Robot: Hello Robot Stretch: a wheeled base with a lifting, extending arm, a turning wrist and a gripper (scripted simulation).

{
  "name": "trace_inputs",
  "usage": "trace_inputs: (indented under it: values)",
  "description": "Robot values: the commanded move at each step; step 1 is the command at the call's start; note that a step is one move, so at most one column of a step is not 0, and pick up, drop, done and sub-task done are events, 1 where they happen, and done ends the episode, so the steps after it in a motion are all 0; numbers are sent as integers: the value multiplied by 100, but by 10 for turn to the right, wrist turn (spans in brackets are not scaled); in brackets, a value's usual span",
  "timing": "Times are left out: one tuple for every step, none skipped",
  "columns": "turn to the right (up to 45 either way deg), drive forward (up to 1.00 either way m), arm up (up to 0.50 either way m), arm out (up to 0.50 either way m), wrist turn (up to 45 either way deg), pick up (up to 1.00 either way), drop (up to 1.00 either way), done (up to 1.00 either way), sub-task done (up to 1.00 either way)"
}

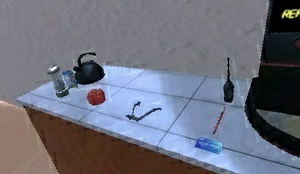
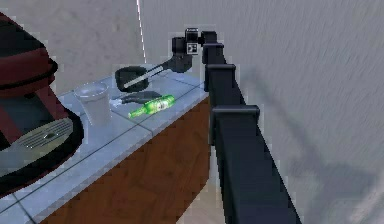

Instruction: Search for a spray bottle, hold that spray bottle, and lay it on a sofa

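Small green bottle-shaped thing (image 2: pixel 152 105), can't really make out a spray head. It's lying on its side on the pale tiled counter (image 2: pixel 100 150), by the far right corner.

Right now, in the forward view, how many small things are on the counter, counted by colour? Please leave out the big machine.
Black: 3 (kettle, bent tool, slim upright thing)
Red: 2 (round fruit, thin stick)
Grey: 1 (shaker)
Blue: 2 (flat piece, thing between the shaker and the kettle)
Total: 8
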Motion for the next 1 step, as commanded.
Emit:
trace_inputs:
  values:
    - [0,0,0,0,-450,0,0,0,0]
